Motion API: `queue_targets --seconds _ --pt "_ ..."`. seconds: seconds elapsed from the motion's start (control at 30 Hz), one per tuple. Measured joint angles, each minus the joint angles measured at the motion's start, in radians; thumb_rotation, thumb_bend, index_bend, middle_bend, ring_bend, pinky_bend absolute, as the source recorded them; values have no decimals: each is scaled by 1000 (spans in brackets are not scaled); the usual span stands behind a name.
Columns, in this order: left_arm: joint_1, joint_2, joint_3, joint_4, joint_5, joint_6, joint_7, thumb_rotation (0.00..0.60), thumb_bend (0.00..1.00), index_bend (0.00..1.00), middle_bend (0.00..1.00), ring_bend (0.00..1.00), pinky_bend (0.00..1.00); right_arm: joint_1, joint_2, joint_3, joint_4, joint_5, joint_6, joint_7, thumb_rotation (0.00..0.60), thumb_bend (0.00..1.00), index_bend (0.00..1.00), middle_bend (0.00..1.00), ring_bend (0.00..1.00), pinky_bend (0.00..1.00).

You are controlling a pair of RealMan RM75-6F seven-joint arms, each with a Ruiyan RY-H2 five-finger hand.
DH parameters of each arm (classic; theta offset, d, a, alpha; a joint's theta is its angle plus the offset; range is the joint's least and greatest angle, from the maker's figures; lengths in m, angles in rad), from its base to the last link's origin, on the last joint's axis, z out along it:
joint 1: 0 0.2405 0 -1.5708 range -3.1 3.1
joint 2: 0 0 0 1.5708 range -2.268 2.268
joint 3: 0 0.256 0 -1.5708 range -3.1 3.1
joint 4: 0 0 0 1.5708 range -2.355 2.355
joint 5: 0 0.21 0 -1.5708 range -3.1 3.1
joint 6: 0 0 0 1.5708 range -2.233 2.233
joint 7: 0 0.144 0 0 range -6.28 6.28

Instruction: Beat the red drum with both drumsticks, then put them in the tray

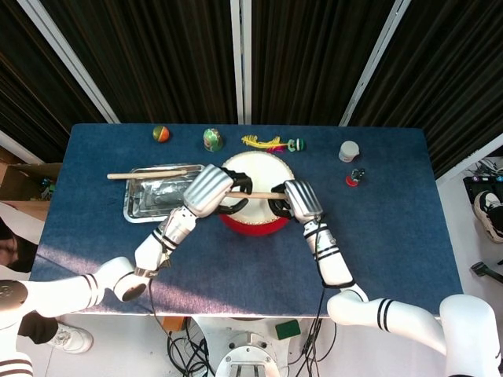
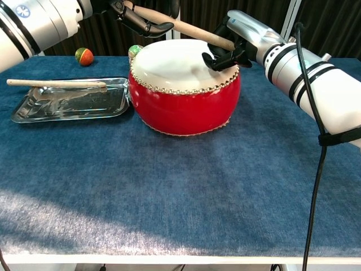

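The red drum stands mid-worktop, just right of the metal tray. Above its white skin, a drumstick runs left to right (tilted down toward the right in the chest view), with the right robot hand clamped on its right end. The left robot hand curls its fingers at the stick's left end; whether it grips cannot be told. A second drumstick lies across the tray's far rim.
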Motion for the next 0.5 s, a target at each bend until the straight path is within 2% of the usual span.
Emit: queue_targets --seconds 0.07,0.13,0.27,0.5 --pt "0 -2 2 7 8 6 -17 600 497 695 775 707 737 -4 6 -1 -5 -4 1 9 600 387 991 958 861 938" --pt "-1 -5 4 17 19 17 -37 600 503 704 784 717 745 -9 13 -2 -12 -8 3 20 600 333 940 886 788 882" --pt "-1 -10 8 36 40 38 -75 600 506 711 790 725 751 -18 29 -2 -28 -18 6 40 600 214 734 714 638 786" --pt "1 -11 12 45 56 63 -123 600 505 711 790 725 750 -31 56 3 -64 -27 13 70 600 95 415 455 416 592"
